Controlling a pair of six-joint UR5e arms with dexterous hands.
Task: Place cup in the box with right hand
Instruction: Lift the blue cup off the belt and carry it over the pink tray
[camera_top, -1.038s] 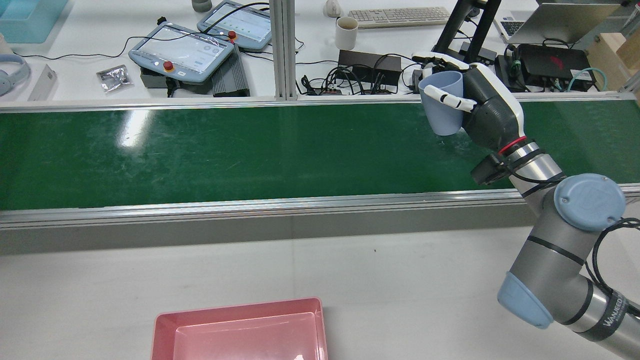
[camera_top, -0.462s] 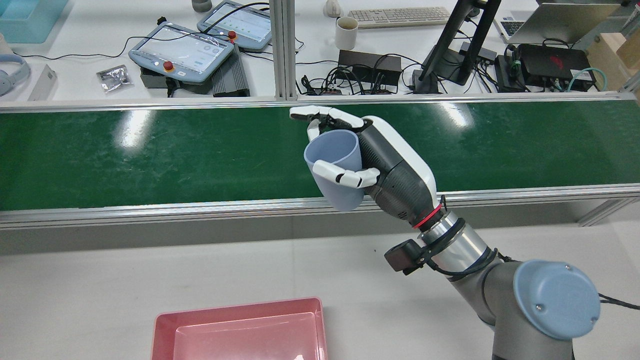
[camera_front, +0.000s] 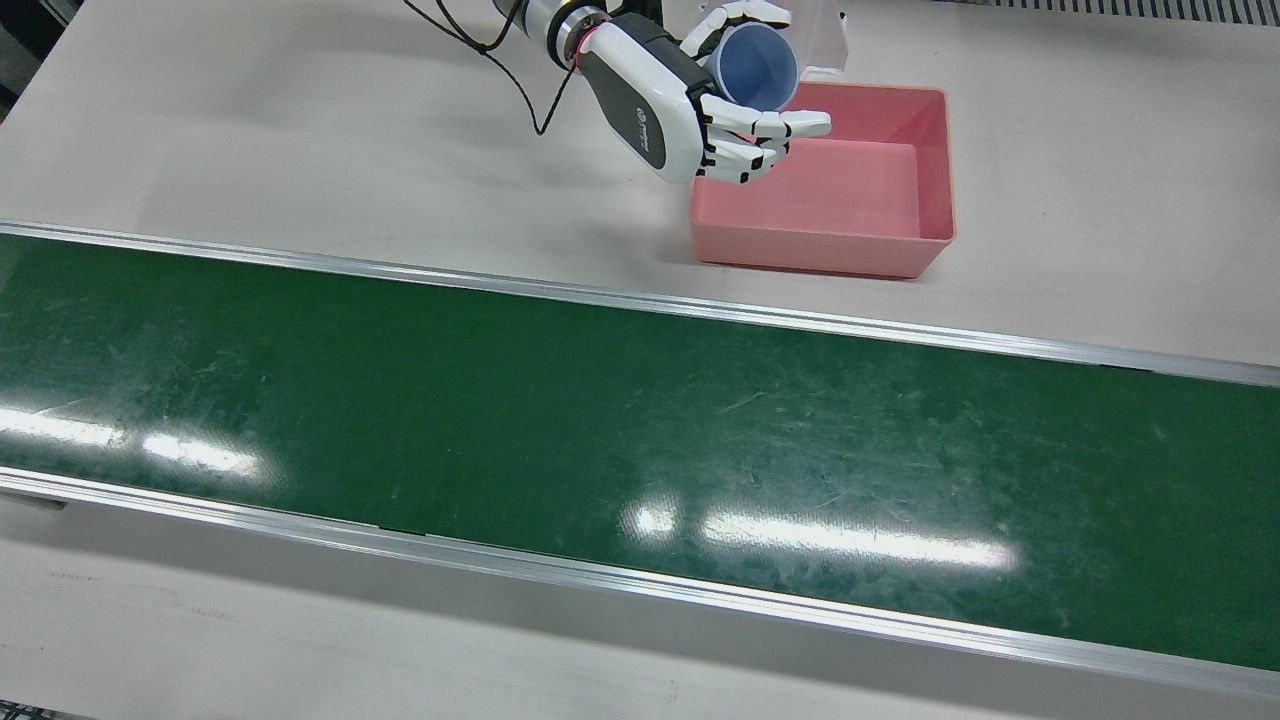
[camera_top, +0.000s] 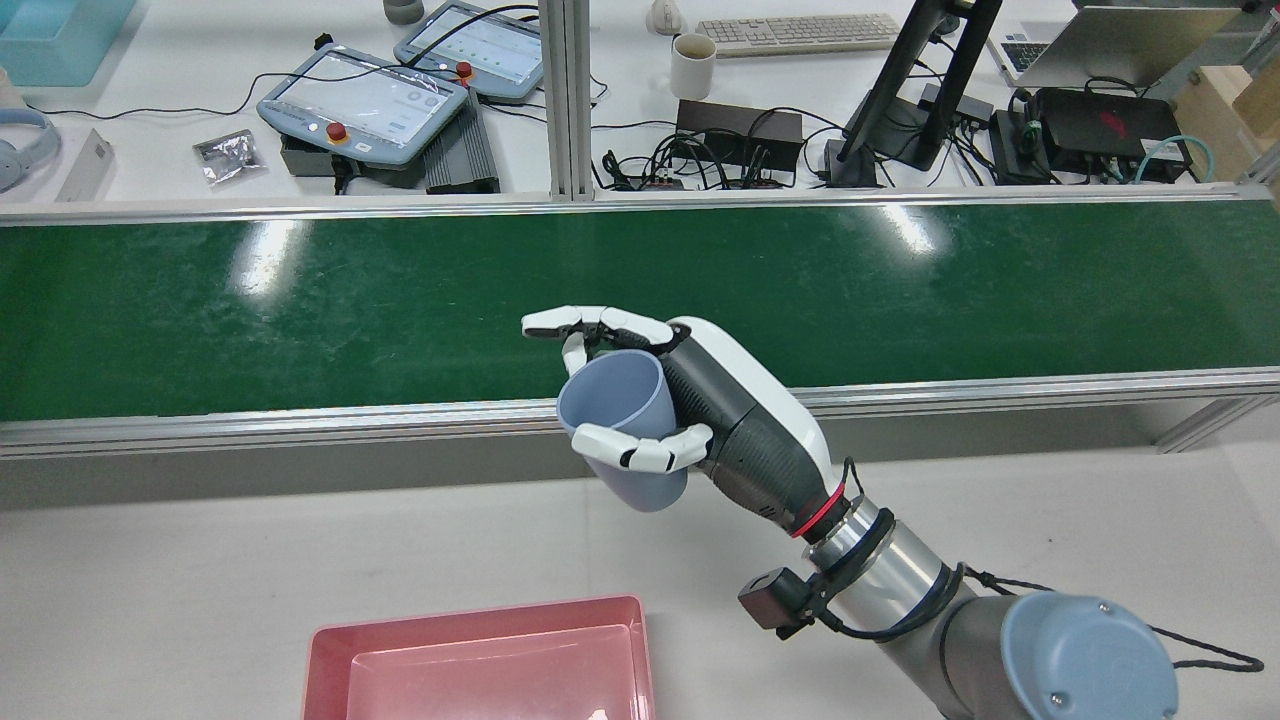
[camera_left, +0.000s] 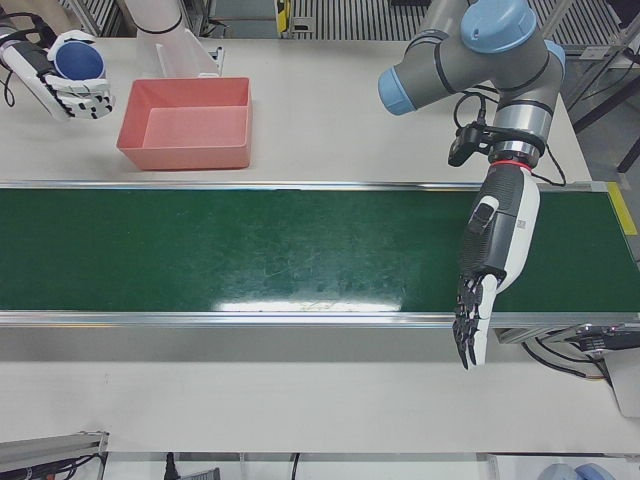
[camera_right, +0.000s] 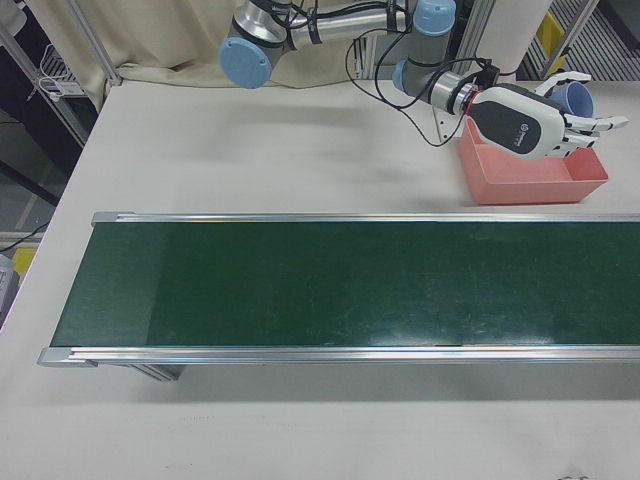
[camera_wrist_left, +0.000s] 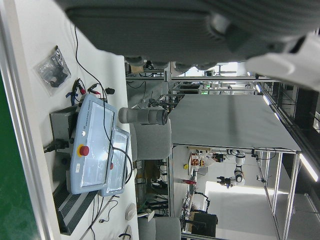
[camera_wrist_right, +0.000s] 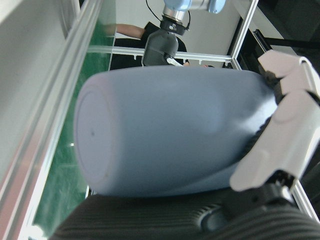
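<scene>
The pale blue cup (camera_top: 620, 432) is held off the table in the lower middle of the rear view, its mouth tilted up and to the left, its base pointing down. It is gripped by the right hand (camera_top: 700, 420), whose white fingers (camera_top: 640, 450) are wrapped across the cup's wall while others reach over its rim. In the front view the cup (camera_front: 757, 65) is seen at the top centre, just beside the left edge of the pink box (camera_front: 925, 170) (whether it is already over the rim cannot be told). The box is seen empty and is set on the pale table (camera_front: 300, 130), between the top edge of that view and the green conveyor belt (camera_front: 600, 420). In the left-front view the left hand (camera_left: 492, 270) is seen at the right, hung over the belt with its fingers stretched downward and apart, nothing held in it. Tablets, cables and a keyboard are spread along the upper part of the rear view.
</scene>
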